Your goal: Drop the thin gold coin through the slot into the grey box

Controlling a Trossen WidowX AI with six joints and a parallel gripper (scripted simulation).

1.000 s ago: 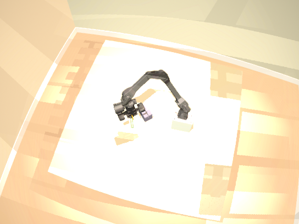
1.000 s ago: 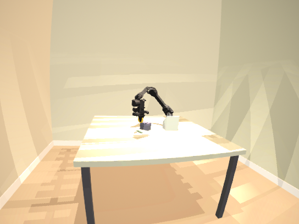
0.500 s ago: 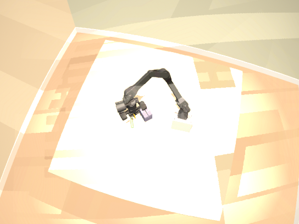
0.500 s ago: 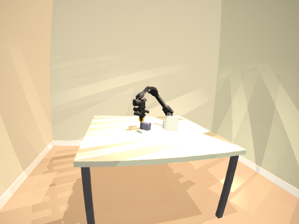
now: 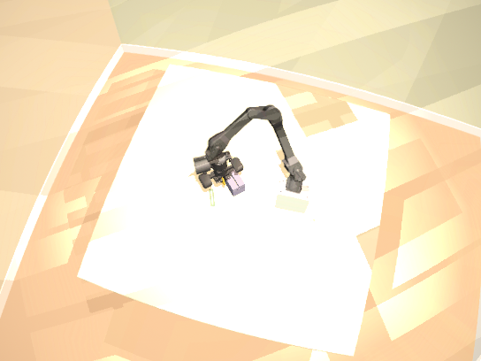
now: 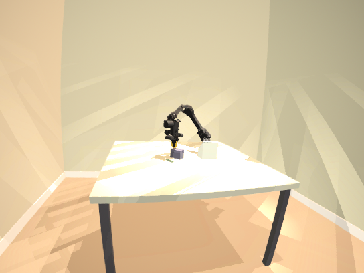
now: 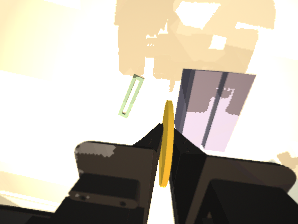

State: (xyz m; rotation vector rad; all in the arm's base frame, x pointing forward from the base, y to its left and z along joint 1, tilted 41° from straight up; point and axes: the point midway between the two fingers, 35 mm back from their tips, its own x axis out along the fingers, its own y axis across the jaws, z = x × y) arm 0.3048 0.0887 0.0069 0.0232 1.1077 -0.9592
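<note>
One gripper point(image 5: 223, 180) point(image 6: 174, 143) point(image 7: 163, 127), two fingers pinching one gold coin point(image 5: 224, 181) point(image 6: 174, 144) point(image 7: 167, 145) on edge. One grey box point(image 5: 236, 184) point(image 6: 176, 153) point(image 7: 212, 110), one lid slot, near coin. One green holder point(image 5: 212, 197) point(image 6: 170, 160) point(image 7: 131, 96), coin out of it. One pale block point(image 5: 292, 203) point(image 6: 208, 150) by arm's base, apart from box. Nothing visible between coin and box.

Gripper point(image 6: 174, 142) shut on gold coin point(image 6: 174, 144) above grey box point(image 6: 176, 153); green holder point(image 6: 170, 160) beside box; all nearer tabletop's point(image 6: 187, 180) far-left corner than near-right.
</note>
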